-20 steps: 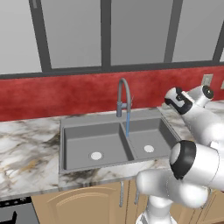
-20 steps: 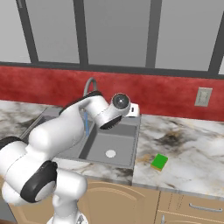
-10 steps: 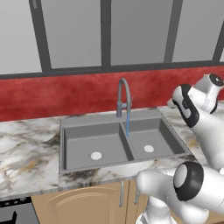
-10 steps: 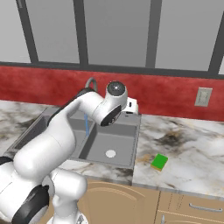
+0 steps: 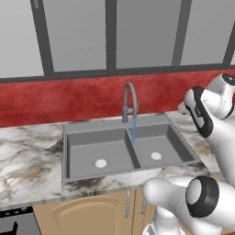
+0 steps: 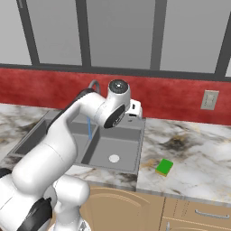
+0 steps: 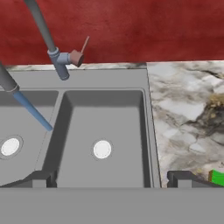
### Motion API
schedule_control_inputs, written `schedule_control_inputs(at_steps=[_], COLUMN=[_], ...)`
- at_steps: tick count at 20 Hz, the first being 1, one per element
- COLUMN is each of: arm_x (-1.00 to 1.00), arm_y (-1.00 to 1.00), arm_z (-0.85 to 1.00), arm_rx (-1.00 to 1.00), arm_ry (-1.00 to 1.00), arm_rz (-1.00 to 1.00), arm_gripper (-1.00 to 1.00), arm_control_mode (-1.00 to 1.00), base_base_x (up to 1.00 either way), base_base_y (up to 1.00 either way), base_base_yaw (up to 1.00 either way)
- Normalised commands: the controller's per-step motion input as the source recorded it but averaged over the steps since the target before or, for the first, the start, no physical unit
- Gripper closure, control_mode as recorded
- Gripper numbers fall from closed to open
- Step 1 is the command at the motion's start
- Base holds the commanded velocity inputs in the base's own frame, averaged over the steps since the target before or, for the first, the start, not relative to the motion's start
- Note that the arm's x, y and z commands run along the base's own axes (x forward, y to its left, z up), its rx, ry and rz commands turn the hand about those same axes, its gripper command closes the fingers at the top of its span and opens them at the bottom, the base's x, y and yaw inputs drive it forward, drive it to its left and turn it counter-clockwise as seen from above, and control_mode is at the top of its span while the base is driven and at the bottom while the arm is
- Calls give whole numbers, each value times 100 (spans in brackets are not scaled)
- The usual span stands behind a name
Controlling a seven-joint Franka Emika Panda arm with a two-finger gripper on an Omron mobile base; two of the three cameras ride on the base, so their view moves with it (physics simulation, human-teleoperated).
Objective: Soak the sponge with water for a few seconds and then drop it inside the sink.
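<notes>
The sponge (image 6: 164,167), green on top with a yellow side, lies flat on the marble counter to the right of the sink (image 6: 135,155). In the hand view the sponge (image 7: 217,176) peeks in at the right edge, just beyond the right fingertip (image 7: 179,178). My gripper (image 7: 111,179) is open, its tips wide apart with nothing between them, hovering over the right basin and its pale drain (image 7: 102,149). In the right base view the gripper (image 6: 134,113) hangs over the sink's back right corner. A thin blue stream of water (image 5: 134,131) runs from the arched faucet (image 5: 130,98) down near the divider.
A red backsplash and windows rise behind the sink. The faucet lever (image 7: 81,51) sticks out at the faucet's base. A wall socket (image 6: 210,99) sits to the right. Marble counter (image 6: 198,153) spreads around the sponge, and cabinet doors (image 6: 198,214) run below its front edge.
The arm's elbow has sunk and drawn back and the wrist has tilted up, carrying the hand toward the sink's right side. The jaws stay open. The sponge has not moved.
</notes>
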Motion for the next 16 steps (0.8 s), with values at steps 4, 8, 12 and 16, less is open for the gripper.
schedule_control_inputs(at_steps=[4, 8, 12, 16], arm_x=[-33, -43, -35, -13], arm_y=[-3, -6, -12, -10], arm_z=[-8, -2, -5, -13], arm_rx=[-1, -5, -9, -11], arm_ry=[7, 9, 12, 18], arm_rz=[-2, -2, -2, -2], arm_gripper=[-100, -100, -100, -100], arm_control_mode=[-100, -100, -100, -100], base_base_x=[0, 0, 0, 0], base_base_y=[0, 0, 0, 0], base_base_yaw=[0, 0, 0, 0])
